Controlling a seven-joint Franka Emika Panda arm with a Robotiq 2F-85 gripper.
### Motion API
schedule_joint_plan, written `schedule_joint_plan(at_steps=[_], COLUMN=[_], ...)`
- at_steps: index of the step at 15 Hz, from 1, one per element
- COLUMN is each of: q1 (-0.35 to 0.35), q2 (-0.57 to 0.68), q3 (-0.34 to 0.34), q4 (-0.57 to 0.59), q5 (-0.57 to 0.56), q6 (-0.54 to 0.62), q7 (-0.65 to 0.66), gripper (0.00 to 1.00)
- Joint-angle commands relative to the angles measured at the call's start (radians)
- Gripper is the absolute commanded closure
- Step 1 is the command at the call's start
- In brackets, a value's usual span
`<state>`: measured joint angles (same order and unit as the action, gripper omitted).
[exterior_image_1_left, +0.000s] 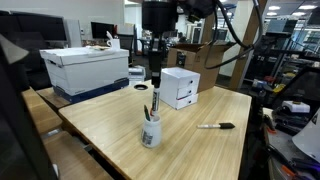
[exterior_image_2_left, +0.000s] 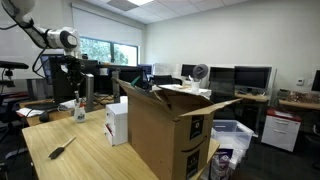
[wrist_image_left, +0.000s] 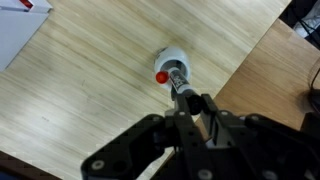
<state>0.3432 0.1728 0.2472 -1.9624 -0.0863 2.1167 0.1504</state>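
Note:
My gripper (wrist_image_left: 190, 108) is shut on a black marker (wrist_image_left: 178, 78) that points straight down from between its fingers. Right below the marker's tip in the wrist view stands a white cup (wrist_image_left: 172, 56) with a red-capped pen (wrist_image_left: 161, 76) in it. In an exterior view the gripper (exterior_image_1_left: 155, 58) hangs well above the wooden table (exterior_image_1_left: 190, 140), with the marker (exterior_image_1_left: 156, 76) sticking out beneath it. There the cup (exterior_image_1_left: 151, 132), holding pens, stands nearer the table's front edge. The gripper (exterior_image_2_left: 80, 82) also hangs over the cup (exterior_image_2_left: 80, 113) in an exterior view.
A second black marker (exterior_image_1_left: 216, 126) lies loose on the table. A small white drawer unit (exterior_image_1_left: 180, 88) stands behind the cup, and a white box with a white lid (exterior_image_1_left: 85, 68) beside it. A big open cardboard box (exterior_image_2_left: 165, 130) fills one table end.

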Motion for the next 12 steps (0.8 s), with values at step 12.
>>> schedule_joint_plan(at_steps=[12], q1=[-0.116], q2=[-0.176], q3=[-0.046], q4=[-0.273], q5=[0.202], q6=[0.027], q7=[-0.082], gripper=[0.92])
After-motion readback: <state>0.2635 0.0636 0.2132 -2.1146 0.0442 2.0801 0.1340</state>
